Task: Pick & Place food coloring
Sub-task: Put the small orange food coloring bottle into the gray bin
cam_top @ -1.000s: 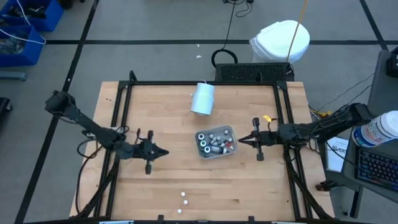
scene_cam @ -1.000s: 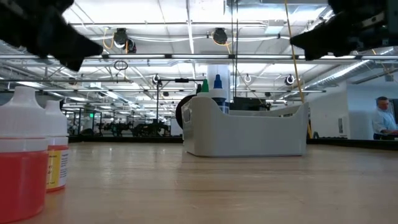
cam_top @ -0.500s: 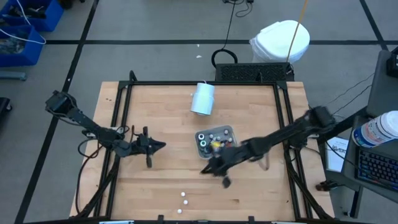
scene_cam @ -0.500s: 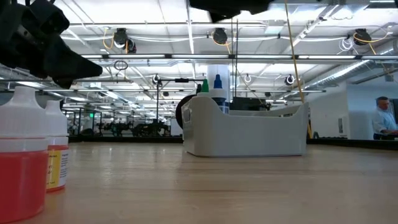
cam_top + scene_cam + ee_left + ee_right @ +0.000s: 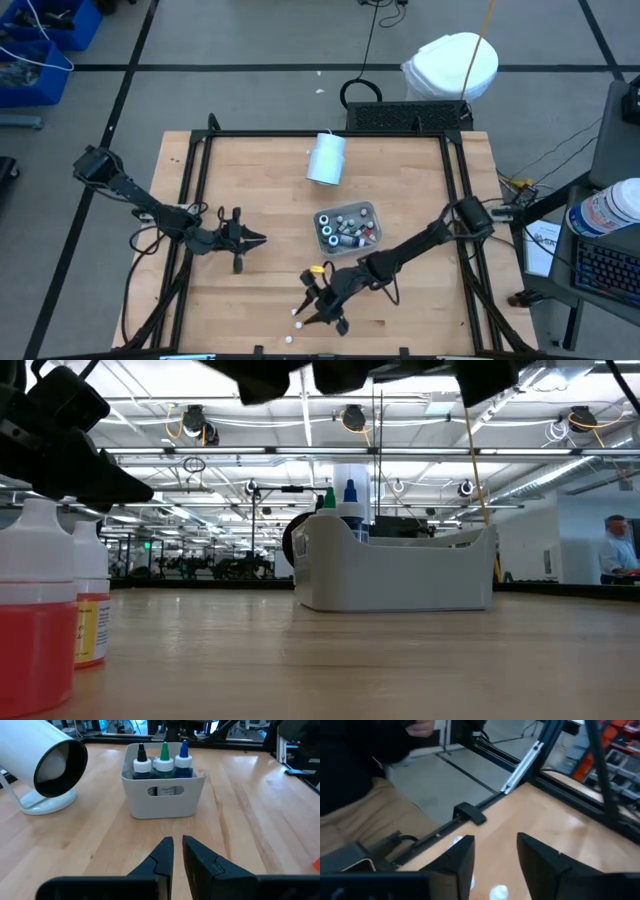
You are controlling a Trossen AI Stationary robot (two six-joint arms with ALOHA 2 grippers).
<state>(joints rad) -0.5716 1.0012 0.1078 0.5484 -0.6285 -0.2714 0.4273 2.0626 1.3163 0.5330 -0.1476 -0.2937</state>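
Several small food coloring bottles fill a pale grey tray (image 5: 347, 228) at mid-table; in the left wrist view three of them (image 5: 163, 762) stand in it with black, green and blue tips. More white-capped bottles (image 5: 299, 325) stand loose near the table's near edge; the low view shows two of them up close (image 5: 40, 610). My right gripper (image 5: 303, 312) hovers open above these loose bottles, and one white cap (image 5: 498, 891) shows below its fingers. My left gripper (image 5: 262, 238) waits left of the tray, a narrow gap between its fingertips (image 5: 177, 845).
A pale blue-white cylinder (image 5: 325, 158) is held tilted on a round-based stand behind the tray, its open end toward my left gripper (image 5: 60, 767). A black frame (image 5: 330, 133) rims the table. A person in tan trousers (image 5: 365, 820) stands just beyond the near edge.
My right gripper has swept from the table's right side, past the tray, toward the near edge, and now hangs over the loose bottles. My left gripper has sunk a little. No bottle has moved.
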